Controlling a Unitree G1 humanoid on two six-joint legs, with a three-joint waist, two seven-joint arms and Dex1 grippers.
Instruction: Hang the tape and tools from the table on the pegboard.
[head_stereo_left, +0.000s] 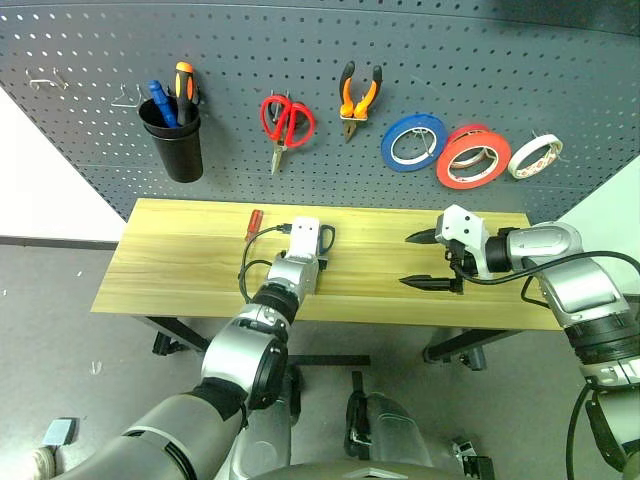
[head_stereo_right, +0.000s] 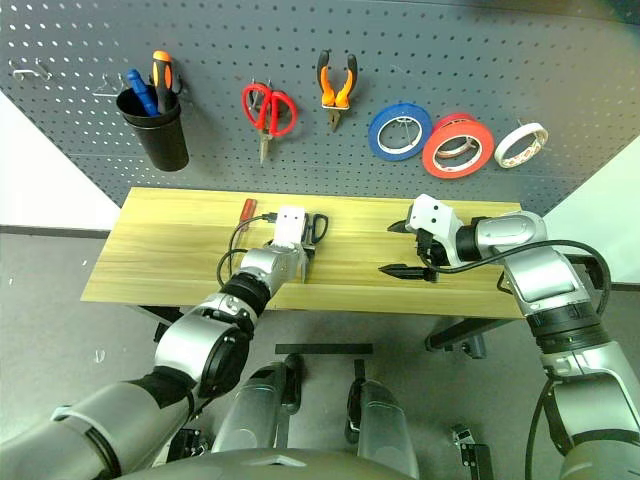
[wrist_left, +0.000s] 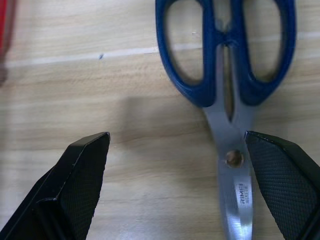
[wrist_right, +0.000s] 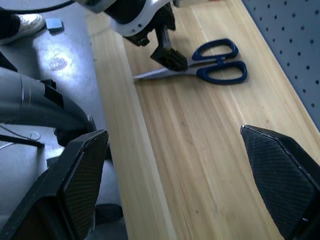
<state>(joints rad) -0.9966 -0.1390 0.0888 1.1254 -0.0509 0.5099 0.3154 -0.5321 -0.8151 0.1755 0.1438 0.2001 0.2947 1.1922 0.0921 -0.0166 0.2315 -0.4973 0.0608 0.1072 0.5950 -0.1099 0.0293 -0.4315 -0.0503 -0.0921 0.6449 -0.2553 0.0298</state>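
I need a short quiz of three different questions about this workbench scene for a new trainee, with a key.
1. True or false: the orange-and-black pliers already hang on the pegboard.
2. Which tool lies between the fingers of the left claw? A) red-handled scissors B) blue-handled scissors C) a tape roll
3. Fill in: the red-handled screwdriver lies on the ____.

Key
1. True.
2. B; the claw is open, not gripping.
3. table.
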